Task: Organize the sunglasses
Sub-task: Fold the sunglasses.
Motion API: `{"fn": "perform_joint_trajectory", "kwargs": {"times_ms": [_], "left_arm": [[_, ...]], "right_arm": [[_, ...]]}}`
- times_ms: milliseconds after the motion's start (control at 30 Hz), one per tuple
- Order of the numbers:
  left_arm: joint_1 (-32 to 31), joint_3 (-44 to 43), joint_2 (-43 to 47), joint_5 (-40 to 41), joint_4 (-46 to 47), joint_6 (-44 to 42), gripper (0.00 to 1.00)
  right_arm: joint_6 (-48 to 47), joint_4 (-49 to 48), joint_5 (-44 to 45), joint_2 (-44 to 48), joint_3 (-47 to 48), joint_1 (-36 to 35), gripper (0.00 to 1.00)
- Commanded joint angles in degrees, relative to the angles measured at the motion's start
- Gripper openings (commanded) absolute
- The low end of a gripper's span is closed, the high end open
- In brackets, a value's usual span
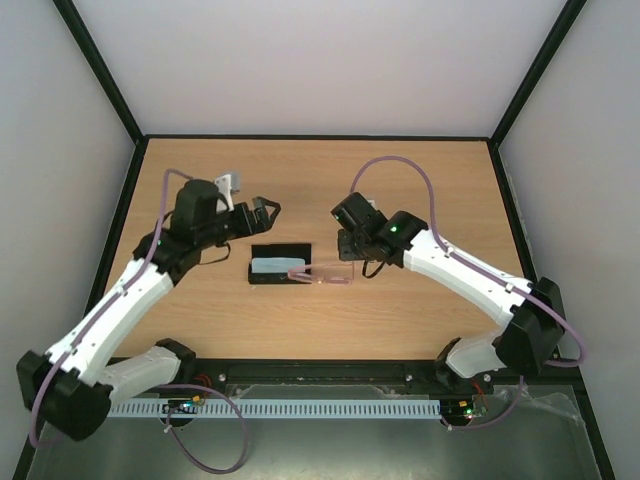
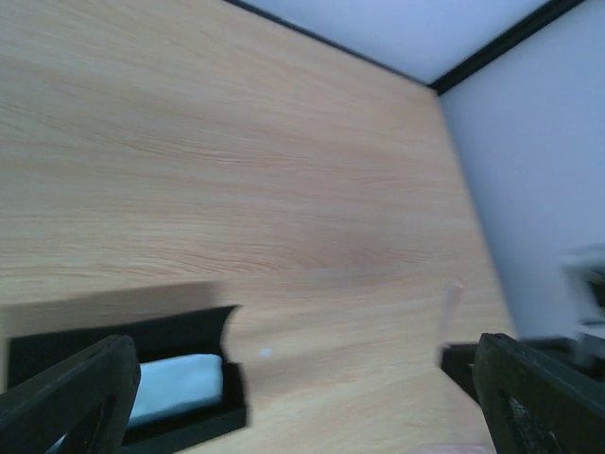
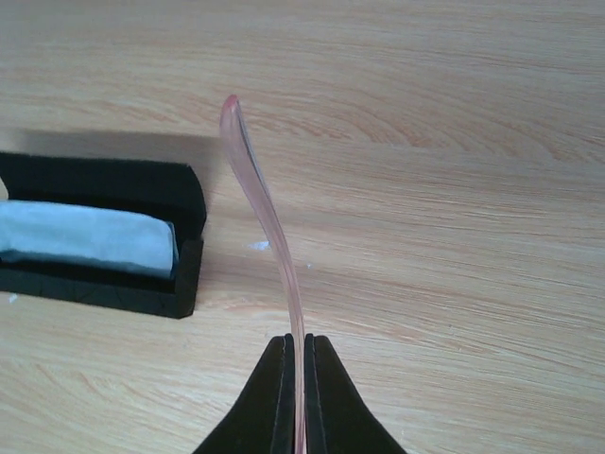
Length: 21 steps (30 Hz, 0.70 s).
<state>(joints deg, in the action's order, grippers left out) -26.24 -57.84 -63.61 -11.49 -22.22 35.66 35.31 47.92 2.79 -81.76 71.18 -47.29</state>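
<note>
Only sunglasses [image 3: 275, 248] arm visible btw right fingers [image 3: 331, 407].

The sunglasses [image 3: 269, 227] are a translucent pink. The case [image 1: 281, 265] is black and the cloth [image 1: 268, 266] in it is light blue. The table [image 1: 400, 200] is pale wood with fine streaked grain. The arms [image 1: 470, 275] are white with black joints, and their cables [image 1: 400, 165] are mauve.

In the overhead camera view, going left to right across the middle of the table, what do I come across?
First the left arm, then the black case with a blue cloth inside, then the pink sunglasses, then the right hand pinching them.
</note>
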Motion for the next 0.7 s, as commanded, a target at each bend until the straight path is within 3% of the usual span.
{"fn": "perform_joint_trajectory", "kwargs": {"times_ms": [0,167,533,667], "left_arm": [[0.51,8.52,7.52,-11.17,9.36,10.17,0.99],[-1.82,22.23,15.81,-15.28,25.04,23.7,0.99],[-10.22,27.89,14.18,-6.21,39.35,30.5,0.99],[-12.75,26.84,12.1,-3.19,39.01,29.27,0.99]], "right_arm": [[9.79,-6.17,5.31,4.15,-3.18,0.8,0.01],[17.62,-13.08,6.9,8.13,-8.02,1.58,0.01],[22.7,-17.37,6.99,7.99,-10.35,1.82,0.01],[23.82,-19.11,5.49,8.37,-11.69,1.84,0.01]]}}
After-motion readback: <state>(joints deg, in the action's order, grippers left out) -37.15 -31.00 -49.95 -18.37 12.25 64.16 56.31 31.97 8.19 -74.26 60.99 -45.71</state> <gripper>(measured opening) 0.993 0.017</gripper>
